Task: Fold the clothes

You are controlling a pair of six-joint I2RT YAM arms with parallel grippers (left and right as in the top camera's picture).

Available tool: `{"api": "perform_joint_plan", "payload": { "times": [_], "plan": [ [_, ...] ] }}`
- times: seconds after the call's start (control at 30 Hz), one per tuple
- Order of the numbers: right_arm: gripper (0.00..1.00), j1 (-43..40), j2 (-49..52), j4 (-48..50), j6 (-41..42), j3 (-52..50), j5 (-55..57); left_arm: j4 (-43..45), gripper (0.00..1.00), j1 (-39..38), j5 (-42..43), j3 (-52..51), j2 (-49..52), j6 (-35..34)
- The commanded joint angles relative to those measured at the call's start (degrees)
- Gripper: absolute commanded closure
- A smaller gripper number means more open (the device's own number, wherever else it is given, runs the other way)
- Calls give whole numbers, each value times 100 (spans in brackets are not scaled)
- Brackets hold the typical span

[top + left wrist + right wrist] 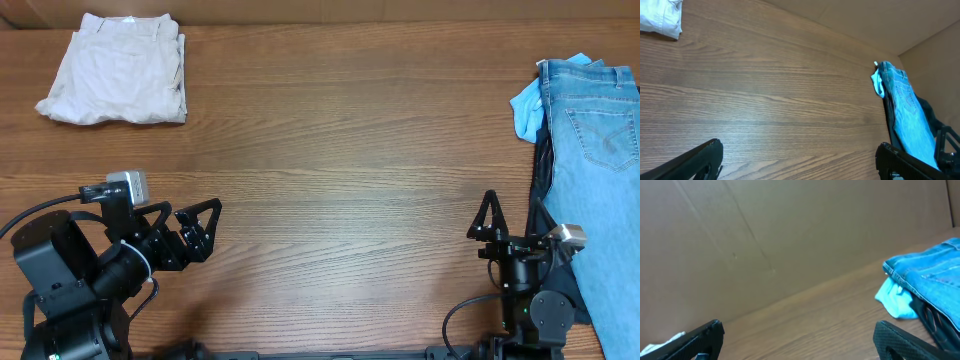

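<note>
**Q:** where are the beige trousers sitting?

**A:** folded up in the far left corner of the table, well apart from both arms. The left gripper is down front, fingers spread wide, holding nothing. The right gripper is the same, wide and empty, just beside the jeans.
</note>
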Motion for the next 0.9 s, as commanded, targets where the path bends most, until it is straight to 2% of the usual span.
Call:
{"api": "perform_joint_plan", "payload": {
  "times": [0.0,0.13,0.87],
  "plan": [
    [0,-48,-68,-162,-11,-61,92,17,0,-44,83,-7,-2,-50],
    [0,-44,-68,-573,-9,-61,90,17,0,-44,83,-7,-2,-50],
    [0,-44,-68,-570,-9,-61,90,17,0,-44,83,-7,-2,-50]
  ]
}}
